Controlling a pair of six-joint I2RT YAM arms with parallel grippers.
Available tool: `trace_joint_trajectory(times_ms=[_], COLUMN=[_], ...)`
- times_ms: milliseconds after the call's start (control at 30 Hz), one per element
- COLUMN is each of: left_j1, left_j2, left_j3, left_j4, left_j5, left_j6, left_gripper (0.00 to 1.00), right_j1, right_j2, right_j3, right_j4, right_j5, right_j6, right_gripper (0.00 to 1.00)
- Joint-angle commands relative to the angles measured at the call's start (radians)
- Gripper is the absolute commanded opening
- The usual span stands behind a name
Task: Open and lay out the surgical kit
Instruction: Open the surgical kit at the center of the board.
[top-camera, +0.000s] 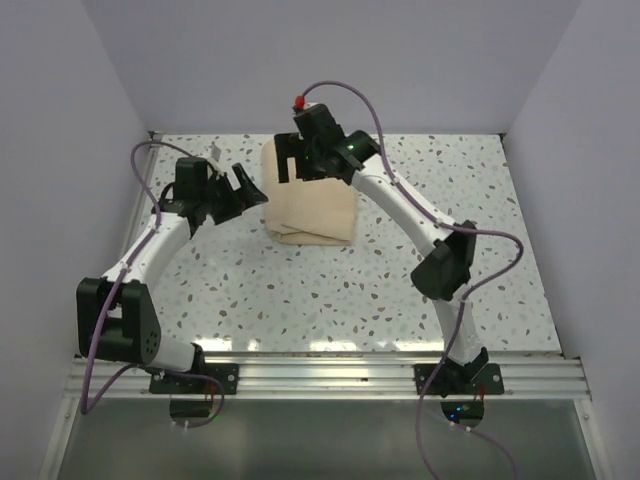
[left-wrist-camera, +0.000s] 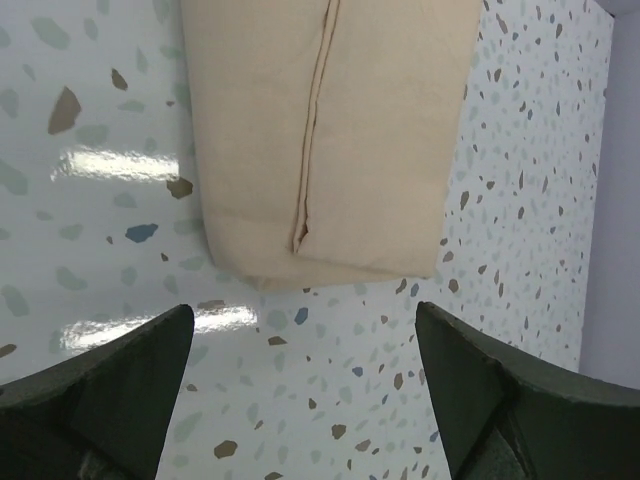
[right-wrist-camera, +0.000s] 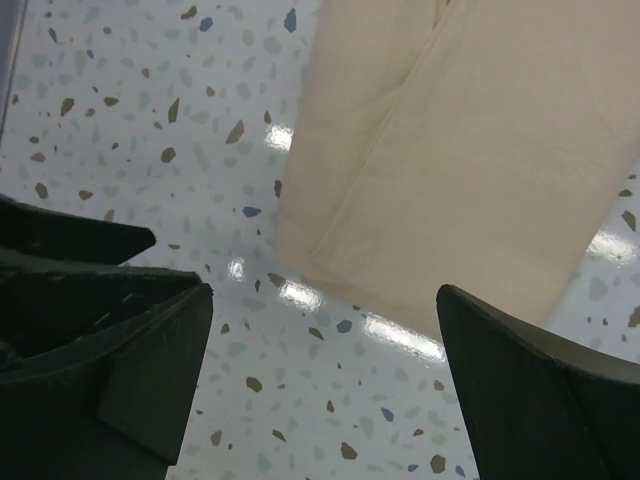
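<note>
The surgical kit is a folded beige cloth wrap (top-camera: 312, 208) lying closed on the speckled table, towards the back. It also shows in the left wrist view (left-wrist-camera: 330, 130) and in the right wrist view (right-wrist-camera: 470, 150), with a folded seam along it. My left gripper (top-camera: 243, 195) is open and empty, just left of the wrap and apart from it (left-wrist-camera: 302, 315). My right gripper (top-camera: 294, 166) is open and empty above the wrap's far left corner (right-wrist-camera: 325, 295). The steel tray, scissors and tweezers are hidden.
White walls close in the table at the back and on both sides. The speckled tabletop (top-camera: 330, 290) lies between the wrap and the arm bases. A metal rail (top-camera: 330, 372) runs along the near edge.
</note>
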Motion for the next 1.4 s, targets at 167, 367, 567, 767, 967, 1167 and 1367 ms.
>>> trace_joint_trajectory(times_ms=[167, 367, 567, 767, 967, 1167, 1367], left_j1=[0.0, 0.0, 0.002, 0.002, 0.002, 0.0, -0.001], left_j2=[-0.134, -0.185, -0.272, -0.321, -0.347, -0.338, -0.329], left_j3=[0.106, 0.07, 0.006, 0.009, -0.003, -0.009, -0.008], left_j4=[-0.222, -0.24, -0.265, -0.332, -0.341, -0.314, -0.298], left_j5=[-0.194, -0.225, -0.246, -0.288, -0.298, -0.275, -0.269], left_j6=[0.133, 0.141, 0.13, 0.15, 0.149, 0.132, 0.13], left_gripper=[0.95, 0.94, 0.95, 0.95, 0.95, 0.95, 0.95], right_j1=[0.066, 0.117, 0.123, 0.122, 0.122, 0.116, 0.111], right_j2=[0.329, 0.451, 0.513, 0.565, 0.525, 0.476, 0.423], right_j3=[0.303, 0.317, 0.337, 0.378, 0.354, 0.355, 0.331], right_j4=[-0.213, -0.188, -0.127, -0.124, -0.088, -0.078, -0.067], right_j5=[0.021, 0.043, 0.073, 0.163, 0.168, 0.129, 0.119], right_j6=[-0.006, -0.033, -0.03, -0.024, -0.01, -0.01, -0.004], right_gripper=[0.97, 0.96, 0.93, 0.75, 0.43, 0.54, 0.8])
